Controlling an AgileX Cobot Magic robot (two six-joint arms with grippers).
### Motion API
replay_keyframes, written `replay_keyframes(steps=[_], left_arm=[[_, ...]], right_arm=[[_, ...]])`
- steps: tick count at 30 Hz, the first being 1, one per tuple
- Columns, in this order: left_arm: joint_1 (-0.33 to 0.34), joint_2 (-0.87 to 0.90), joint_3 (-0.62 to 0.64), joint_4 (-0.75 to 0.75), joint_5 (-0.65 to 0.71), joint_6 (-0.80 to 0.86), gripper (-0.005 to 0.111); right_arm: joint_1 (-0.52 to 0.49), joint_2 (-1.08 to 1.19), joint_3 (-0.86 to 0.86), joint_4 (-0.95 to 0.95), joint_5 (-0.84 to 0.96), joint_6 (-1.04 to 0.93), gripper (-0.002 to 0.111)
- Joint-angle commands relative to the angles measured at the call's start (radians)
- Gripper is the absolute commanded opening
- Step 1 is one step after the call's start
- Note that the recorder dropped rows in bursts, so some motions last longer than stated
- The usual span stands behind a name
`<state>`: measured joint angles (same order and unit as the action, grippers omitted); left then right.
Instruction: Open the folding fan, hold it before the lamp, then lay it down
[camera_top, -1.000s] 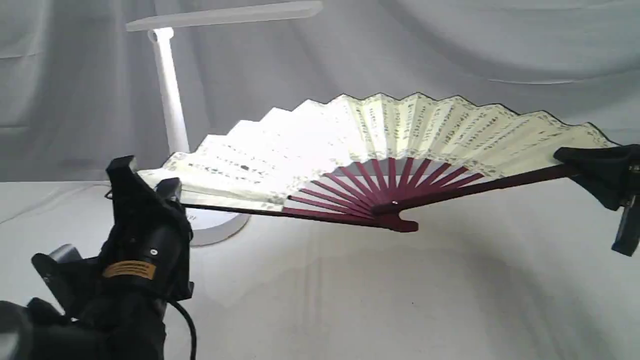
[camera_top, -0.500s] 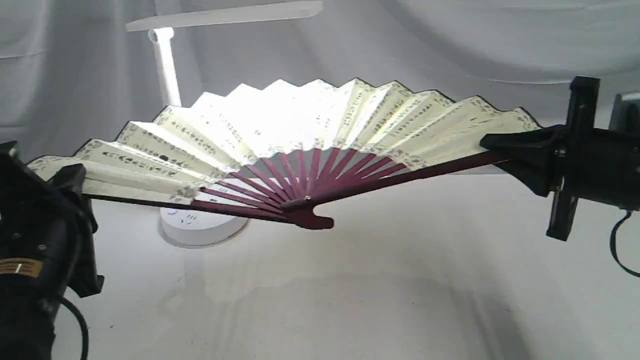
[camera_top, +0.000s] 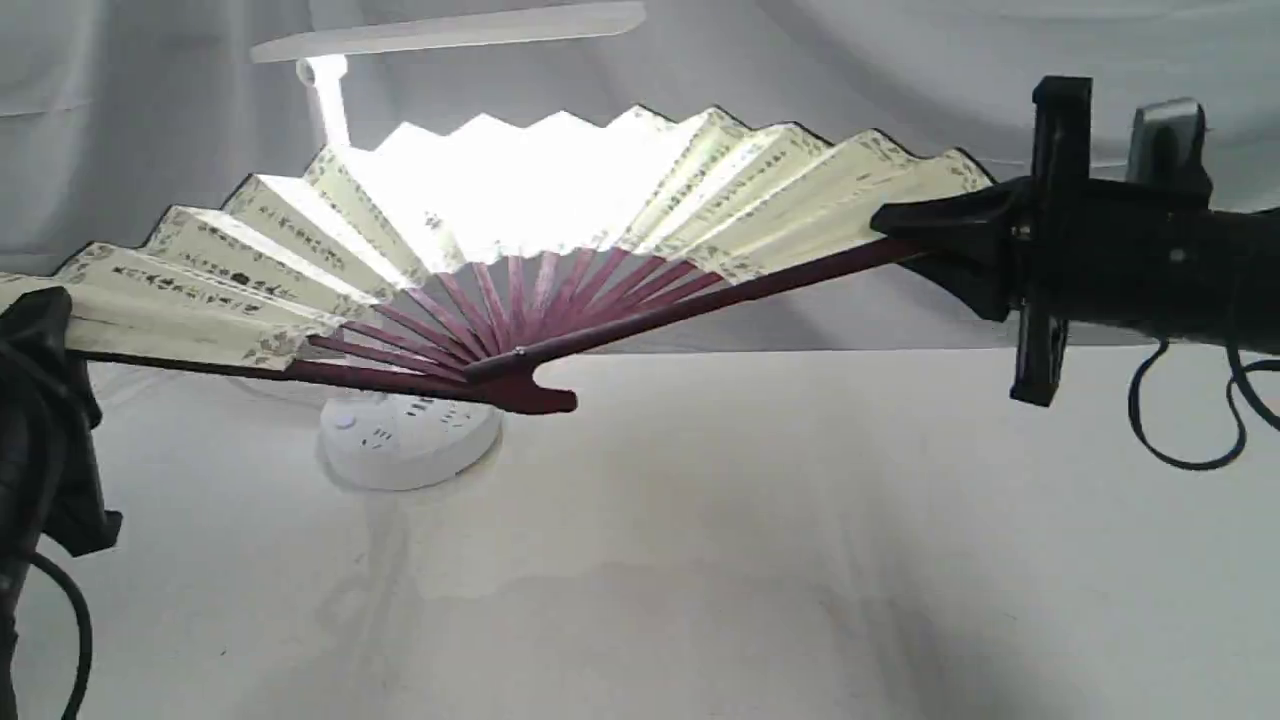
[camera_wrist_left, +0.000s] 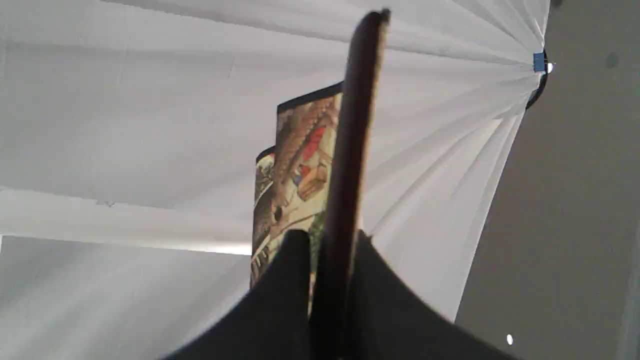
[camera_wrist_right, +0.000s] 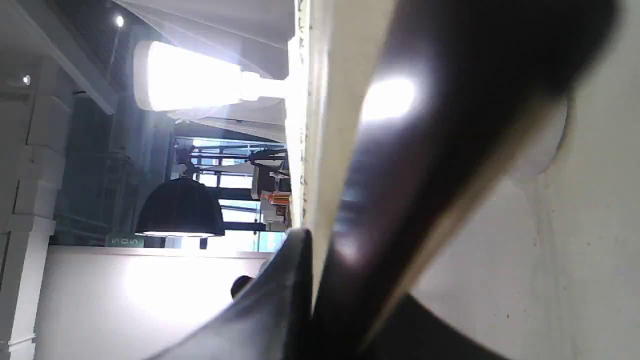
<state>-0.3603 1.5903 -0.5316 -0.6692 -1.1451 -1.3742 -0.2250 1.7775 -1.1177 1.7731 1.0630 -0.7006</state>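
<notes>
I see the lamp (camera_top: 450, 30) backlighting the folding fan (camera_top: 520, 190); its middle pleats blow out white. Soft shadows on the table (camera_top: 800, 560). Both wrist views blur up close; glare spot in the right one.

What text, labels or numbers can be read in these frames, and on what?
On the folding fan: columns of black calligraphy, too small and blurred to read.
On the lamp base: dark marks by the sockets, not legible.
On a green sign, right wrist view: letters too blurred to read.
No other text shows.
</notes>
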Motion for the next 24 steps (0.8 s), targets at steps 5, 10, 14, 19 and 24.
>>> replay_keyframes(steps=[5, 10, 14, 19, 24], left_arm=[[0.042, -0.02, -0.014, -0.052, -0.066, -0.059, 0.0], [0.042, -0.02, -0.083, -0.045, -0.053, -0.053, 0.0], [0.042, -0.02, -0.104, -0.045, -0.027, -0.053, 0.0], [0.049, -0.02, -0.106, -0.057, 0.002, -0.053, 0.0], [0.091, -0.02, -0.107, -0.028, 0.012, -0.062, 0.0]], right_arm=[[0.015, -0.007, -0.063, -0.029, -0.086, -0.023, 0.0], [0.017, -0.007, -0.07, -0.029, -0.093, -0.003, 0.0], [0.017, -0.007, -0.07, -0.029, -0.09, 0.012, 0.0], [0.017, -0.007, -0.07, -0.029, -0.09, 0.037, 0.0], [0.017, -0.007, -0.07, -0.029, -0.097, 0.056, 0.0]])
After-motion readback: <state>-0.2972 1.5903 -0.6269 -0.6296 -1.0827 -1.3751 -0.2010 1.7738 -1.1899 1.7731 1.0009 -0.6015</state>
